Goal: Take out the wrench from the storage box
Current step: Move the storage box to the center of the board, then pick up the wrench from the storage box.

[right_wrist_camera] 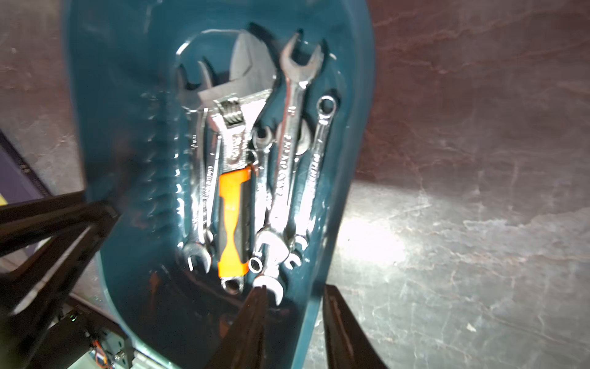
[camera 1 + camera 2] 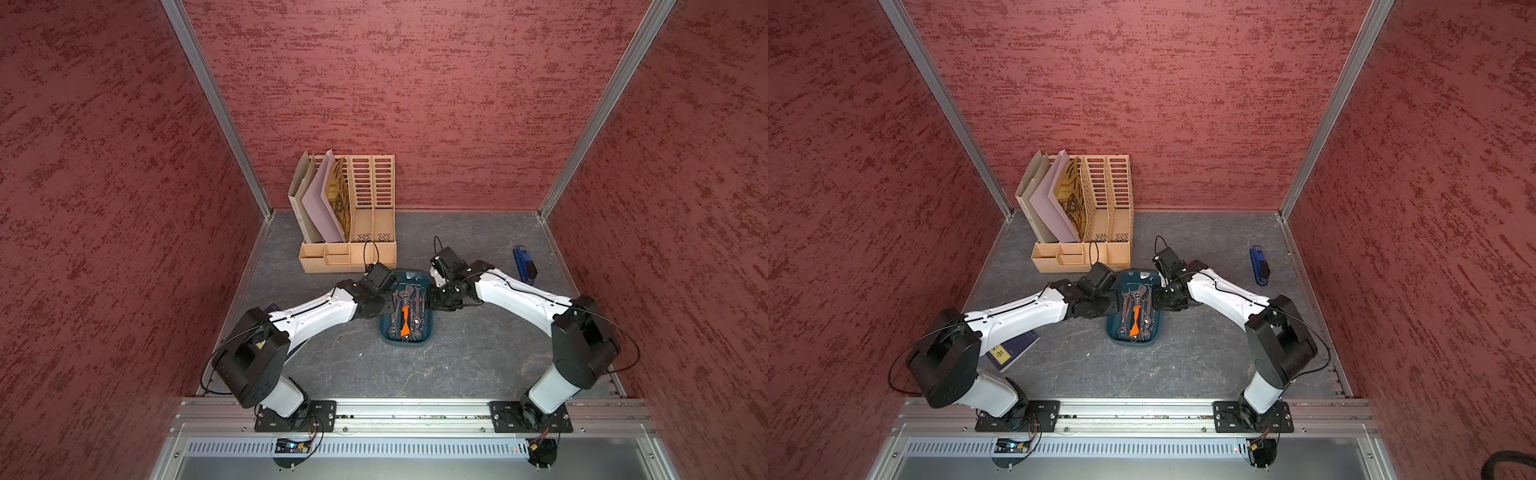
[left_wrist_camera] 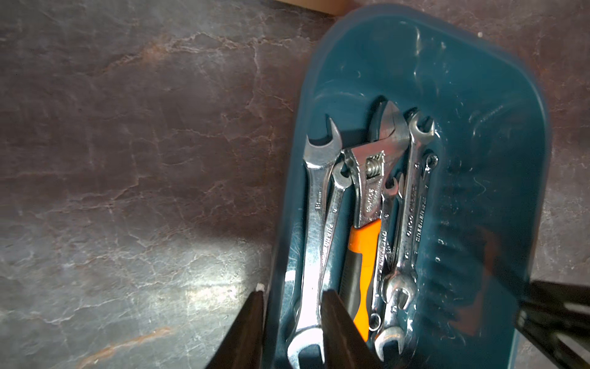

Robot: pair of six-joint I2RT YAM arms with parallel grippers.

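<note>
The storage box (image 2: pixel 405 344) (image 2: pixel 1133 341), a shallow teal tray, sits mid-table and holds several steel wrenches. One of them is an adjustable wrench with an orange handle (image 2: pixel 404 322) (image 3: pixel 364 242) (image 1: pixel 231 217). My left gripper (image 3: pixel 292 294) straddles the box's left wall (image 3: pixel 274 287). Its outer finger touches the wall from the table side. The inner one rests beside a large open-end wrench (image 3: pixel 314 223). The jaws stand narrow, and whether they pinch is unclear. My right gripper (image 1: pixel 293 289) straddles the right wall and is open, its outer finger clear of the rim.
A beige slotted file organizer (image 2: pixel 349 216) with folders stands just behind the box. A blue stapler (image 2: pixel 524 266) lies at the right rear. Under my left arm lies a purple book (image 2: pixel 1011 351). Red walls enclose the table on three sides.
</note>
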